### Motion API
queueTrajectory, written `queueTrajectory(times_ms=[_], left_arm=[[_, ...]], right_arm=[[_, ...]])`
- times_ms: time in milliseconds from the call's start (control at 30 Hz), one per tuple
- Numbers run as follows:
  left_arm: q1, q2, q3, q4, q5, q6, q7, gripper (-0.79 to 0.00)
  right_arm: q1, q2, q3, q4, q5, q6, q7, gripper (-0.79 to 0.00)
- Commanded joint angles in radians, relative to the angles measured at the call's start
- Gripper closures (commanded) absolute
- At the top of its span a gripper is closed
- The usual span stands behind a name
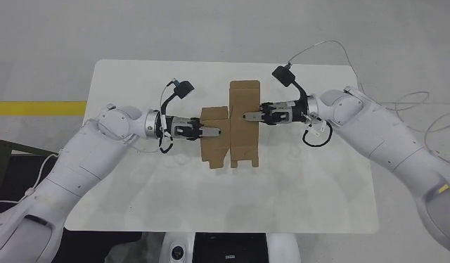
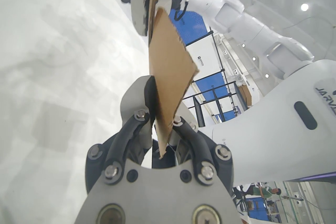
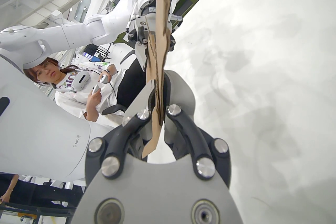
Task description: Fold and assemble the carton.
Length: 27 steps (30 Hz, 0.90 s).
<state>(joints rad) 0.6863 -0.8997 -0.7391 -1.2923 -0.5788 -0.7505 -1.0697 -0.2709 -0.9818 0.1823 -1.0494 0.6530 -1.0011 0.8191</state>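
- In the left wrist view, the left gripper (image 2: 158, 107) is opening, letting go of the rim of the carton (image 2: 170, 64). The brown card runs edge-on between its pads. Pinching at the rim left the crease beyond free to bend.
- In the right wrist view, the right gripper (image 3: 157, 104) is closed on the opposite rim, and the thin sheet runs straight away from it.
- From above, the carton is a flat blank facing up over the middle of the table (image 1: 140, 87). It is held well up off the surface.
- The left gripper comes in from 9 o'clock onto the shorter panel. The right comes in from 3 o'clock onto the taller one.
- The right arm holds one panel and the left is letting go of the other, either side of a seam running from 12 to 6 o'clock. I judge both were held so that swinging one panel against the other folds the card along that seam.
- A dark gap shows along the seam and the 9 o'clock panel looks slightly tilted, so the fold seems barely begun. The box is not yet squared, and the small flaps at 6 o'clock lie unfolded.
- Farthest off, the taller panel's flap reaches toward 12 o'clock, beyond both grips and short of the table's far edge.
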Motion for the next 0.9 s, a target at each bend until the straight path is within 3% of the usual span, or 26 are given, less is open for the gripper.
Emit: queueTrajectory(times_ms=[0,233,400,667,867], left_arm=[[-0.002,-0.001,-0.012,0.027,-0.030,-0.007,0.007,-0.785],[-0.013,-0.016,-0.056,0.112,-0.055,-0.005,0.110,-0.785],[-0.002,-0.025,-0.080,0.122,-0.016,0.021,0.228,-0.785],[0.050,-0.039,-0.105,0.071,-0.004,0.076,0.361,-0.785],[0.081,-0.045,-0.123,0.030,0.035,0.117,0.399,-0.785]], right_arm=[[0.002,-0.001,-0.001,0.015,0.038,0.002,0.002,0.000],[-0.014,-0.016,0.043,0.085,0.244,0.071,0.071,0.000],[-0.034,-0.038,0.091,0.114,0.333,0.158,0.059,0.000],[-0.066,-0.072,0.142,0.132,0.279,0.270,-0.084,0.000],[-0.088,-0.088,0.182,0.129,0.225,0.317,-0.156,0.000]])
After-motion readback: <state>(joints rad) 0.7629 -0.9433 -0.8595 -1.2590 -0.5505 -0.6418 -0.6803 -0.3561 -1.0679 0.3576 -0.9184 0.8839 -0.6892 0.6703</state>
